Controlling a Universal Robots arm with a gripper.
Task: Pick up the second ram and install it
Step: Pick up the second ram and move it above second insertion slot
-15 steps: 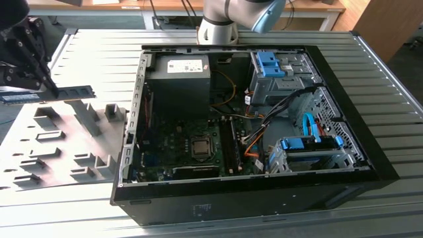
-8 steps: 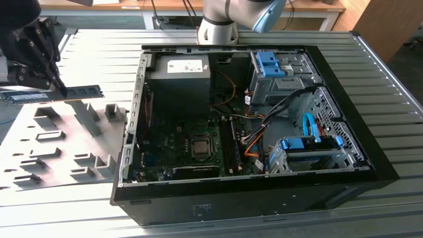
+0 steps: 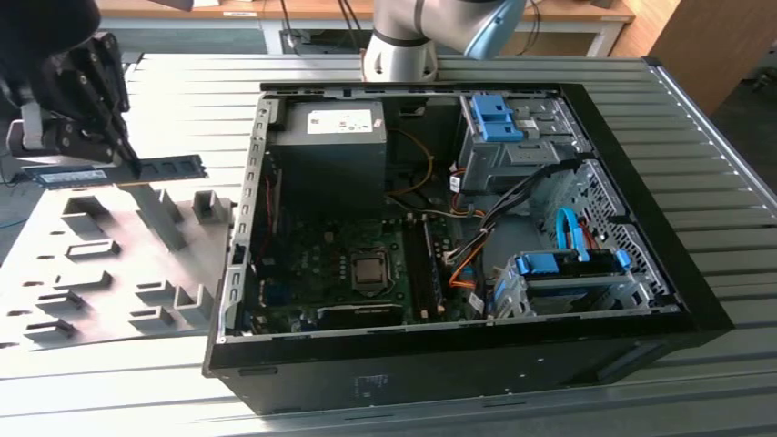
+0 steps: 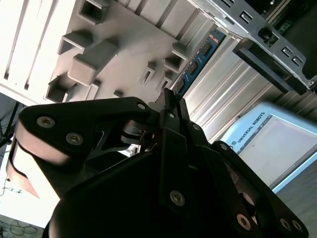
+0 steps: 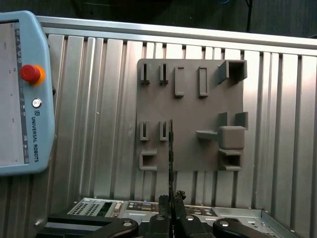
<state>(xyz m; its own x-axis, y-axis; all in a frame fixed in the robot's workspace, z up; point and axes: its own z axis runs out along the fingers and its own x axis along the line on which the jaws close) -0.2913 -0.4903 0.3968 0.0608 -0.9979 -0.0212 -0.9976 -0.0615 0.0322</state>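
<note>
**Second ram aloft in the pincer, above the holder plate**

Over at the bench edge on the exterior view's left: clamped firmly on the second ram (image 3: 170, 167) with the gripper (image 3: 116, 150), held roughly level above the grey holder plate (image 3: 116, 282) and apparently clear of its blocks. Edge-on in the first wrist view, blade-thin between the fingers (image 5: 162, 206). Best kept level and unhurried, judging by that narrow pinch on the flat faces: no twisting, no knocking the chips. Further right, the open computer case (image 3: 643, 196) on the ribbed metal bench (image 3: 716, 155). Flat, narrow blue-green board; matte moulded plate with squared blocks; hard sheet-metal case walls.
</note>
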